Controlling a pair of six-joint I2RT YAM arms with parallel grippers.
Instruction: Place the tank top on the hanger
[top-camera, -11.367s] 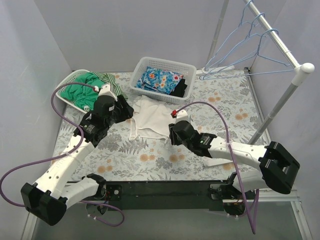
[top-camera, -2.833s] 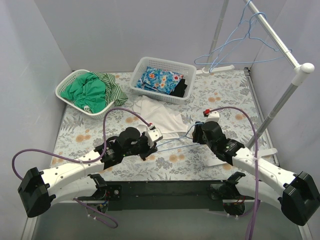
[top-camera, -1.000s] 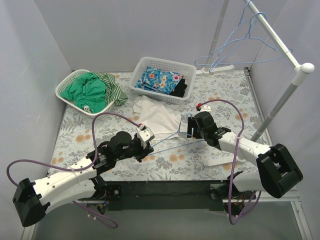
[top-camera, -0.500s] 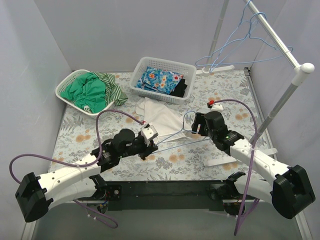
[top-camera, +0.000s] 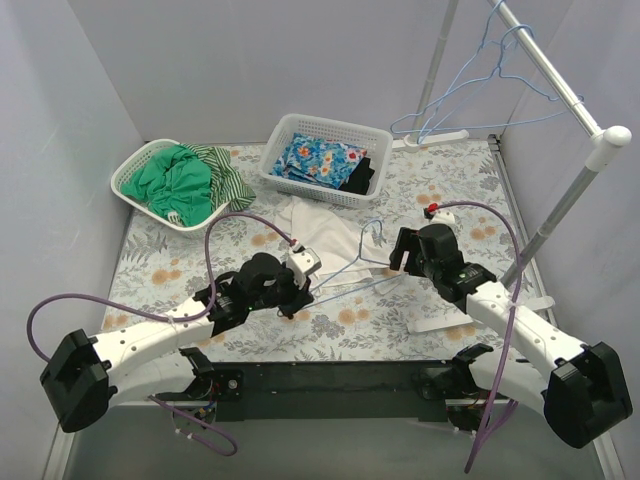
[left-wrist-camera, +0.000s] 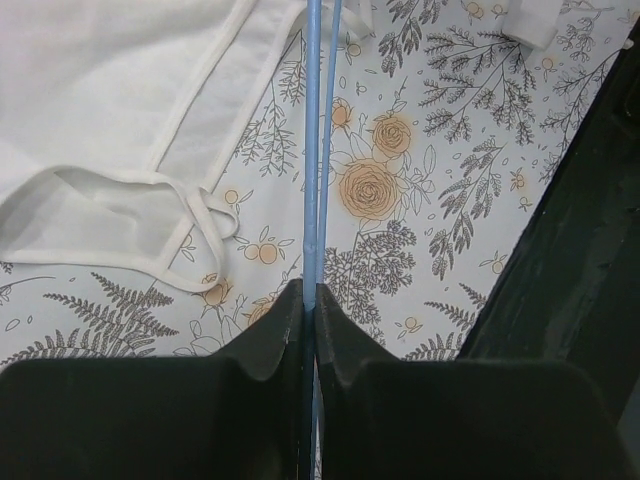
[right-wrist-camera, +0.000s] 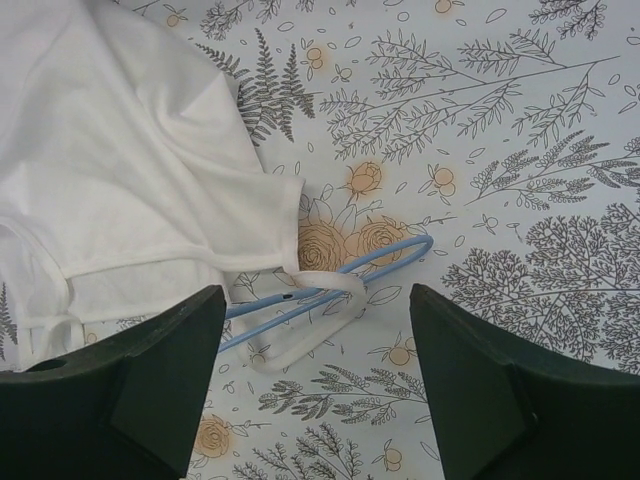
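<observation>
The white tank top (top-camera: 318, 235) lies flat on the floral table, below the middle basket. The pale-blue wire hanger (top-camera: 352, 272) lies across its lower edge, hook (top-camera: 371, 229) pointing away from me. My left gripper (top-camera: 304, 274) is shut on the hanger's left end; in the left wrist view the wires (left-wrist-camera: 315, 150) run straight out from the closed gripper (left-wrist-camera: 308, 290), with the tank top (left-wrist-camera: 120, 120) to the left. My right gripper (top-camera: 400, 258) is open above the hanger's right end (right-wrist-camera: 400, 255), where a white strap (right-wrist-camera: 345, 287) loops over the wire. The tank top (right-wrist-camera: 130, 170) fills that view's upper left.
A white basket (top-camera: 128, 165) of green and striped garments stands at the back left. A second basket (top-camera: 330, 125) holds blue floral cloth. A clothes rail (top-camera: 560, 85) at the right carries more blue hangers (top-camera: 470, 95); its white foot (top-camera: 440, 322) lies by my right arm.
My right gripper has drawn back to the right, over the hanger's end. My left gripper, now shut on the hanger, has moved down and to the right. The hanger's hook has swung slightly.
</observation>
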